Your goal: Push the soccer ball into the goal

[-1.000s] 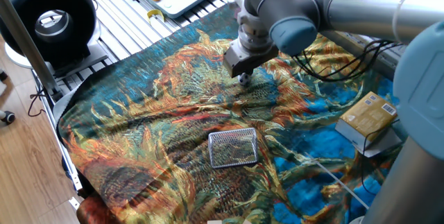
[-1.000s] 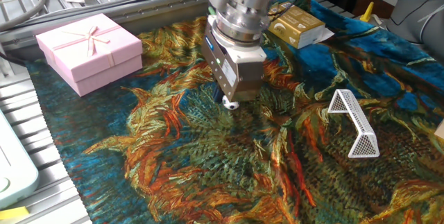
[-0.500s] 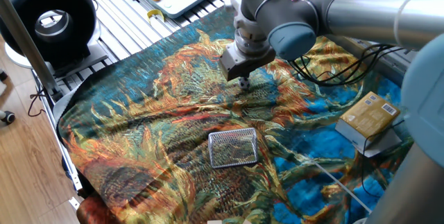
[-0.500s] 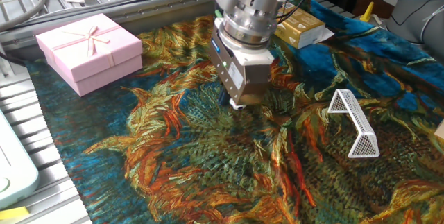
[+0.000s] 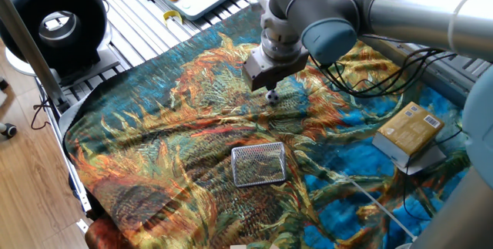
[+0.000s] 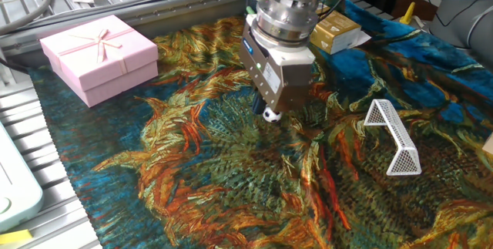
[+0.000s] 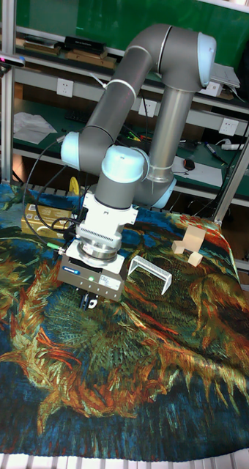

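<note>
Compared with a second earlier, the tool [image 6: 269,111] had shifted across the patterned cloth [image 6: 231,180] toward the goal [image 6: 394,136], and the soccer ball [image 6: 269,115] had travelled with it; half a second earlier the ball was almost hidden under the tool, and now more of it showed at the tool's lower edge. The goal, the pink gift box [image 6: 99,56] and the tan cardboard box [image 6: 333,31] had not moved.

The tool pointed straight down over the worktop, its fingertips low against the cloth. The ball sat right at the fingertips, touching or nearly touching them. The fingers stood nearly together.

From one fixed view the ball [image 5: 273,95] lay on the cloth just under the tool [image 5: 270,92], well apart from the wire-mesh goal [image 5: 259,164], which was empty. The tall fixed view showed the tool [image 7: 87,299] beside the goal [image 7: 149,272], the ball not discernible there.
</note>
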`<state>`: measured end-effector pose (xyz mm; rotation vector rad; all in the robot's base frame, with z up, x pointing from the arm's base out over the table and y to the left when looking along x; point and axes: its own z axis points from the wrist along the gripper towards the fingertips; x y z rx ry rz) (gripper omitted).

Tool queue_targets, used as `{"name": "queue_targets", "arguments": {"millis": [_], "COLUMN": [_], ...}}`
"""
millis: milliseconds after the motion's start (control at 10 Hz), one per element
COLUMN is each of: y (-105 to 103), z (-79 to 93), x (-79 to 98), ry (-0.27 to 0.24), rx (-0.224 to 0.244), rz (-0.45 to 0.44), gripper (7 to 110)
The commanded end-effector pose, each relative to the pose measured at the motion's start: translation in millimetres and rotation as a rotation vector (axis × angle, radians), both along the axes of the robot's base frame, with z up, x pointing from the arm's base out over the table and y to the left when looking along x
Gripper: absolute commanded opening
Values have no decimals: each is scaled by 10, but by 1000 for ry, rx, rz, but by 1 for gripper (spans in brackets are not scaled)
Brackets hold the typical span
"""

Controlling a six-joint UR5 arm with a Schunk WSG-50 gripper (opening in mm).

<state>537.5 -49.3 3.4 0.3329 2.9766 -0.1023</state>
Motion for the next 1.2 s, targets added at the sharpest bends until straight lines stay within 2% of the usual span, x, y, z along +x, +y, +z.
{"name": "queue_targets", "arguments": {"millis": [0,400,700,900,1100], "y": [44,32,-302,-287,-81], "z": [-20,-73,-22,-9,-21], "x": [-35,-102,-113,-160,-255], "ry": [-4,-8,-16,-10,17], "rx": [-3,-27,-153,-142,-55], "rz": [7,12,58,59,41], "gripper": [7,7,7,7,7]}}
